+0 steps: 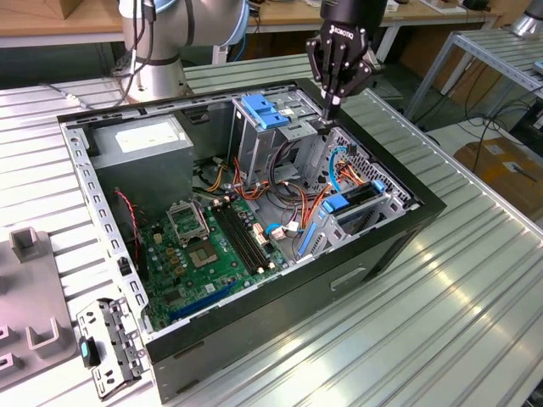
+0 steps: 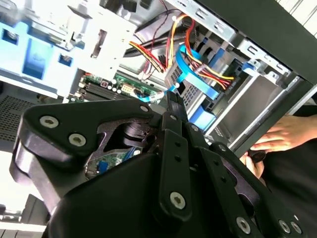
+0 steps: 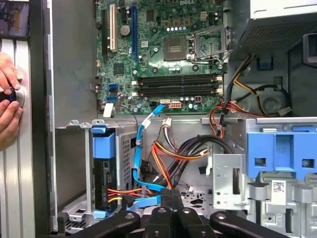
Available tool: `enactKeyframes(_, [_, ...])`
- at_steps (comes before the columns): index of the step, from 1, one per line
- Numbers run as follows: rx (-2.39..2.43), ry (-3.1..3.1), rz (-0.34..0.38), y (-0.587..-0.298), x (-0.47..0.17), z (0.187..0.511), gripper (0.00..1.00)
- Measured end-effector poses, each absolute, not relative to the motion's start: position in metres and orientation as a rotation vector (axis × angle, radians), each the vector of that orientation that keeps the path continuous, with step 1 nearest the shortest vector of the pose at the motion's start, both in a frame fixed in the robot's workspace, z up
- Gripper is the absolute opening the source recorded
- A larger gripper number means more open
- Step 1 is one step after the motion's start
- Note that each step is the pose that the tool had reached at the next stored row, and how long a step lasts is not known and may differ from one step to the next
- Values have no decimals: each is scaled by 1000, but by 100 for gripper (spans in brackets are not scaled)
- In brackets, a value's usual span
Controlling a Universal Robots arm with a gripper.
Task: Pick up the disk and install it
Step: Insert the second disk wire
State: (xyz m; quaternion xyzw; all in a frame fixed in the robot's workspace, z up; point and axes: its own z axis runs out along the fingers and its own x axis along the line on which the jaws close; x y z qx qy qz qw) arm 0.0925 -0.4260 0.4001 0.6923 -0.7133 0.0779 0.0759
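While the arm hangs over the open computer case [image 1: 386, 242], the gripper [image 1: 329, 103] points down at the far edge of the drive bays, just beside the tall metal cage [image 1: 280, 140] with the blue latch [image 1: 267, 112] on top. Its fingers are pressed together at the tips with nothing seen between them; both wrist views show the same closed tips [image 3: 171, 196].

The disk [image 1: 339, 203] is not in the claw. It sits on edge in a low bay at the case's front corner, on the exterior view's right, well apart from the fingertips. In the first wrist view its blue carrier frame [image 3: 103, 146] shows at the bay mouth, with red and yellow wires running to the bay's lower end.

Obstructions noted:
- A blue data cable [image 3: 138, 158] loops between the motherboard [image 3: 163, 54] and the bays, passing close to the fingertips.
- A bundle of orange, red and black wires [image 3: 171, 151] crosses the gap between the cage and the disk bay.

The power-supply box [image 1: 140, 144] stands at the far corner of the case. Outside the case, a person's hand [image 3: 7, 99] rests on the ribbed metal table [image 1: 441, 322], fingers around a small dark round object. A loose metal bracket [image 1: 106, 343] lies on the table on the exterior view's left.
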Motion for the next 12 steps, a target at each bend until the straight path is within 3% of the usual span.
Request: enactKeyframes(12, [2074,-2137,237,-425,93,400,11])
